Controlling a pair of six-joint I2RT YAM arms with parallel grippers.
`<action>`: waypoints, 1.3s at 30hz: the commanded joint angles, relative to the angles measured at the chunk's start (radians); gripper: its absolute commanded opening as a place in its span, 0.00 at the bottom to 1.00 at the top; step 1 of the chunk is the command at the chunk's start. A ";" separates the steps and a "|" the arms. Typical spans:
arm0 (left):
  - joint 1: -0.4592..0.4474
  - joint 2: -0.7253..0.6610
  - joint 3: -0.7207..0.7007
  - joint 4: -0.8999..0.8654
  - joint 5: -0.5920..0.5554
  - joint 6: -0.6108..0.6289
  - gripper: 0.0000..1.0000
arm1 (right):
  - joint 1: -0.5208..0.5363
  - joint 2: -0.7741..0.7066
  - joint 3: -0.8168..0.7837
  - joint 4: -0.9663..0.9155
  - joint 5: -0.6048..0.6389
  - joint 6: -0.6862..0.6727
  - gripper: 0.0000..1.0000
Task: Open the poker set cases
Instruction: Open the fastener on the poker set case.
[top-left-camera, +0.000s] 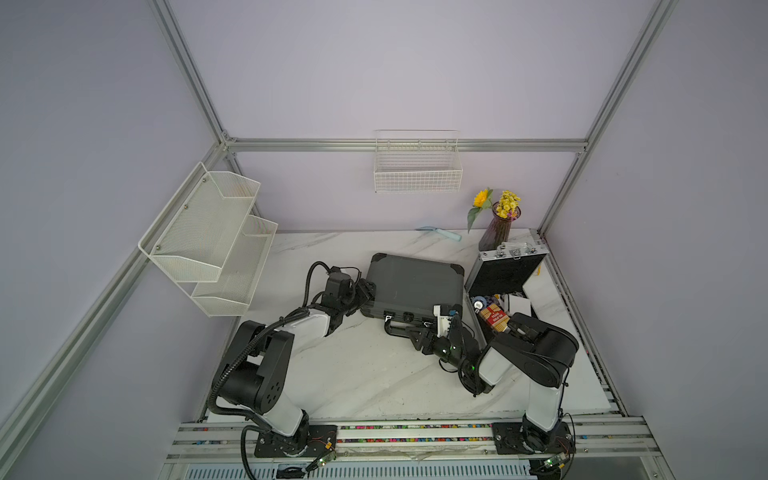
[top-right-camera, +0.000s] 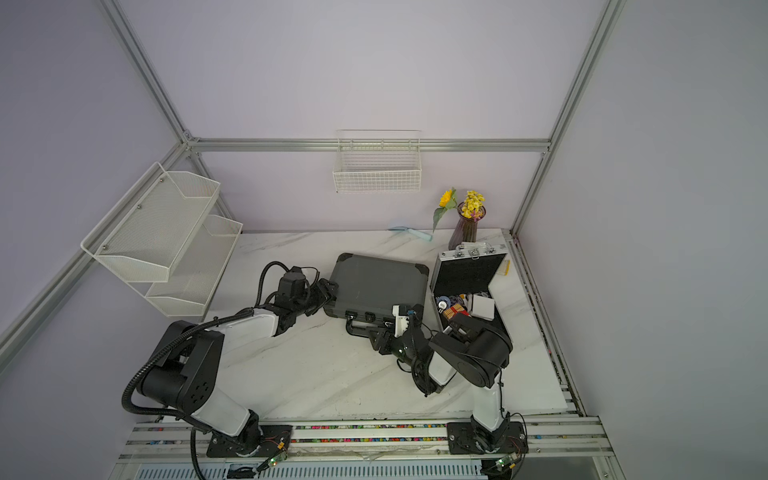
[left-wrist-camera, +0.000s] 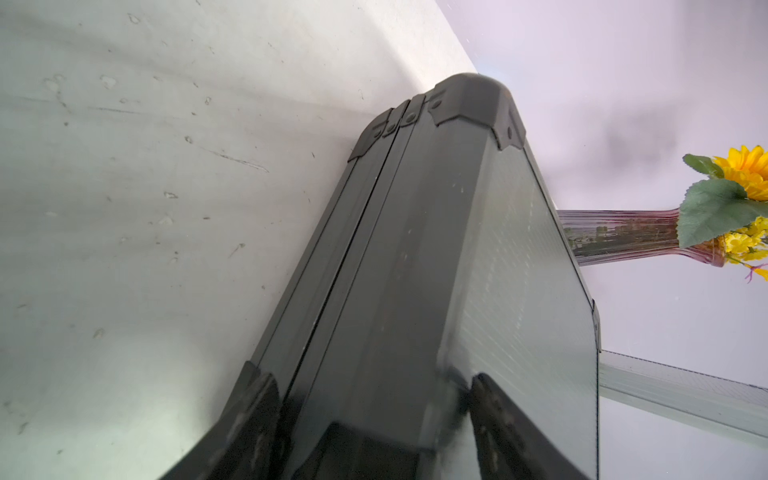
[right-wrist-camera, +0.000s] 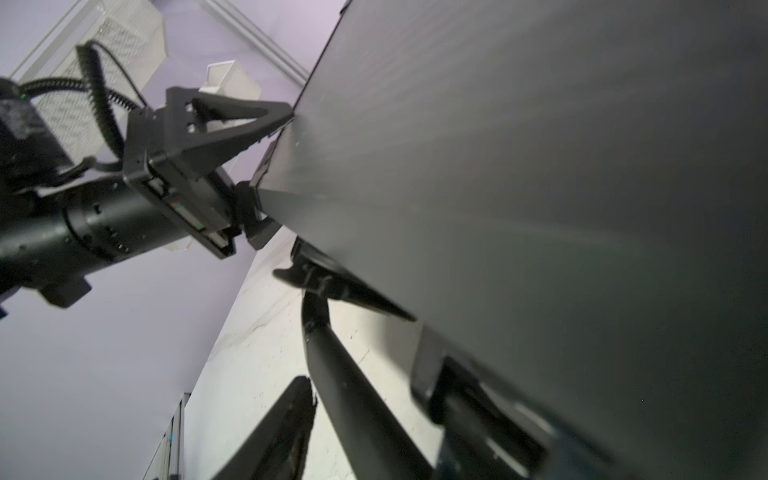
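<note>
There lay the large dark grey hard case with black corner caps (top-left-camera: 415, 282), flat on the white marble table (top-left-camera: 353, 374), lid shut; left gripper (top-left-camera: 368, 293) clamped across its end; right gripper (top-left-camera: 409, 332) with fingers apart round the black handle (right-wrist-camera: 353, 395); rigid, probably chip-heavy, slick-topped, so best lifted at the front lip.

The dark grey case (top-left-camera: 415, 284) (black corner caps) lies flat, shut; beside it the silver case (top-left-camera: 505, 272) stands open.

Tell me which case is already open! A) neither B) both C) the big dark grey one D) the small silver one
D: the small silver case has its black-lined lid standing up with things showing inside, while the big dark grey case lies closed.
</note>
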 joint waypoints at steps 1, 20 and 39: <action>-0.072 -0.034 -0.093 -0.095 0.032 -0.064 0.72 | -0.001 0.036 -0.024 0.093 0.045 0.203 0.51; -0.283 -0.411 0.036 -0.270 -0.343 0.687 0.79 | -0.001 0.067 -0.092 0.114 0.087 0.528 0.01; -0.499 -0.253 -0.230 0.278 -0.045 1.768 0.83 | -0.005 0.053 -0.160 0.107 0.079 0.671 0.00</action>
